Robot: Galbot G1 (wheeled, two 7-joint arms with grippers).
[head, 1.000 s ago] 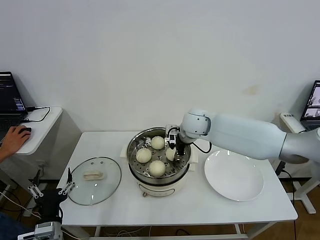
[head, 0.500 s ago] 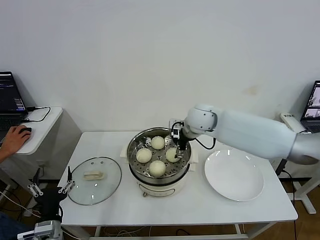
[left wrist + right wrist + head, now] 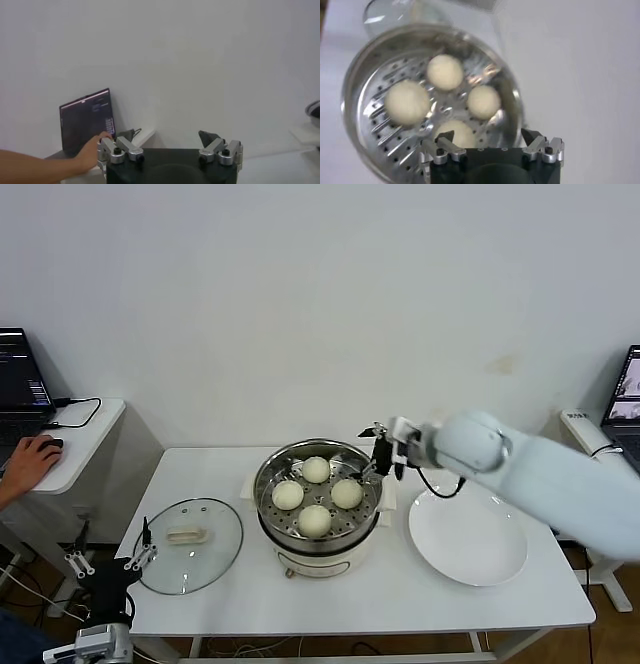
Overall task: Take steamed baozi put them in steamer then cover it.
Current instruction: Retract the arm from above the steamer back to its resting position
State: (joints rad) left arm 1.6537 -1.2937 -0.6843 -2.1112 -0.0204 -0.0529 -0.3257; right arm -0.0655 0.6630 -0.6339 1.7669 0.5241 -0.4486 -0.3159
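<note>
Basically we see a white rectangular table [image 3: 230, 584] against a plain white wall [image 3: 300, 304]; right gripper [image 3: 380, 459] and left gripper [image 3: 108, 564] jaws wide, empty.

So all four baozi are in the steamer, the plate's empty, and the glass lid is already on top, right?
Not the lid. The head view shows the glass lid lying on the table left of the steamer, which stands uncovered. All four baozi are inside, and the plate is empty.
</note>
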